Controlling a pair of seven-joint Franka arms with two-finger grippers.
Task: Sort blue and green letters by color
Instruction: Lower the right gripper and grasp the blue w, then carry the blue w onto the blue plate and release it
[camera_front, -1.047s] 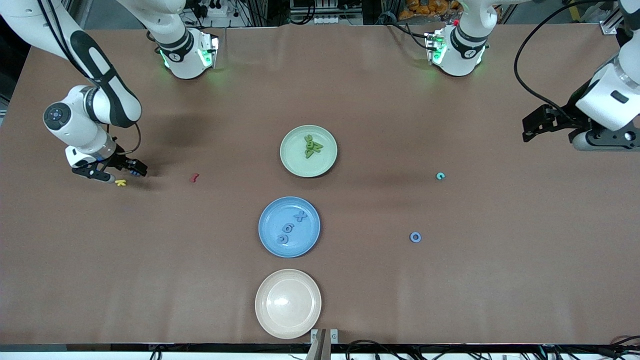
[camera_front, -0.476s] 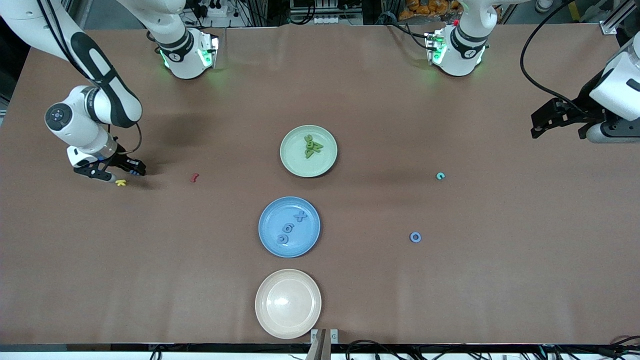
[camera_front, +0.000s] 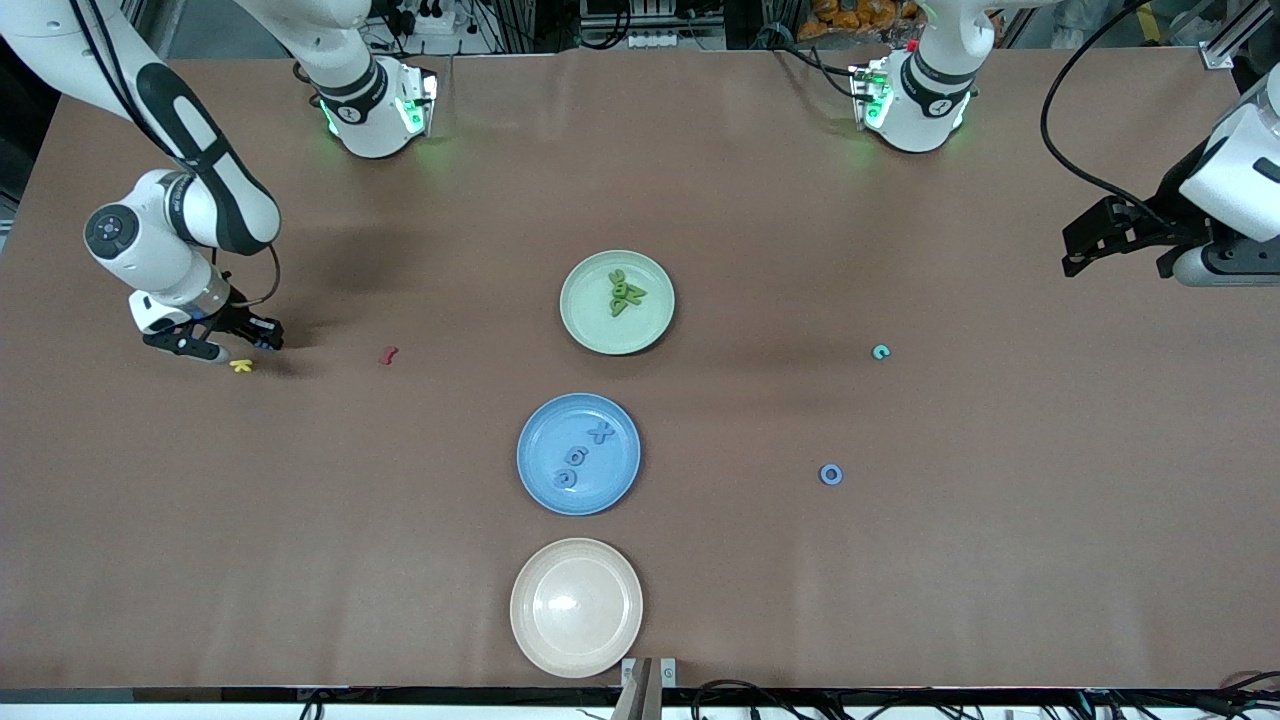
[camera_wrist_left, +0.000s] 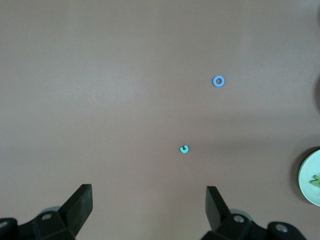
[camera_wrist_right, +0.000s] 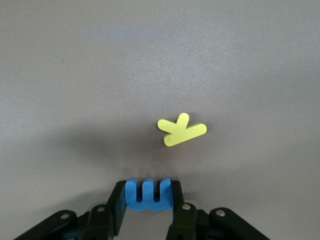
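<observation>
one blue letter (camera_wrist_right: 148, 194), comb-shaped, sits clamped between the fingers of the right gripper (camera_wrist_right: 148, 200) low over the table at the right arm's end, its long axis spanning the jaws; yellow letter (camera_front: 241, 365) just beside, dark red letter (camera_front: 389, 354) near. blue plate (camera_front: 620, 480) with three blue letters lies well apart toward the table's middle, green plate (camera_front: 580, 320) with green letters farther from the camera. blue ring letter (camera_front: 830, 474) and teal letter (camera_front: 880, 351) lie loose nearer the left arm. left gripper (camera_wrist_left: 147, 210) waits, jaws spread, holding nothing. cream plate (camera_front: 530, 640) bare.
</observation>
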